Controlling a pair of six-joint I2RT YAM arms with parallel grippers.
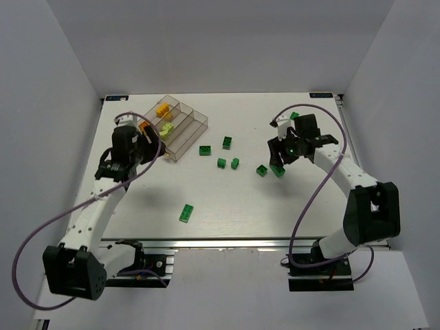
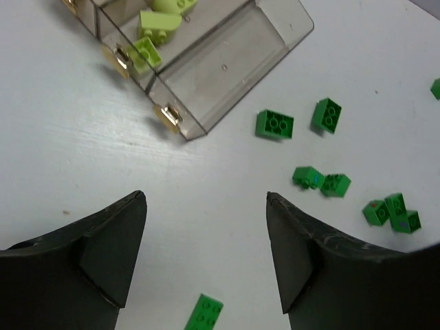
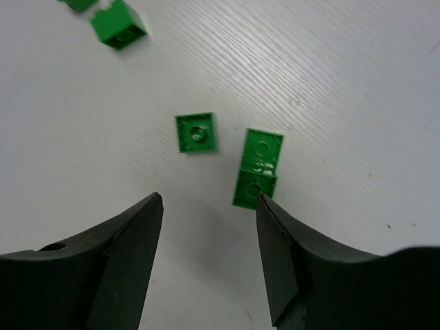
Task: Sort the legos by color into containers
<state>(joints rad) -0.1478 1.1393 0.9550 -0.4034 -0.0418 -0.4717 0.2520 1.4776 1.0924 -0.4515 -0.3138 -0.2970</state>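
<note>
The left pincer (image 2: 206, 203) gapes wide and empty near the tray (image 2: 265, 41); the right pincer (image 3: 210, 203), less wide, hovers over a dark green brick (image 3: 197, 132).

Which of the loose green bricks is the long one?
The long brick lying alone nearest the arm bases; the other loose green ones are shorter and sit farther back.

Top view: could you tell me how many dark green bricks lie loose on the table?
8: two bricks right of the tray, a pair just nearer, two at the right gripper, one beyond it, a long one near the front. The gripper may hide more.
</note>
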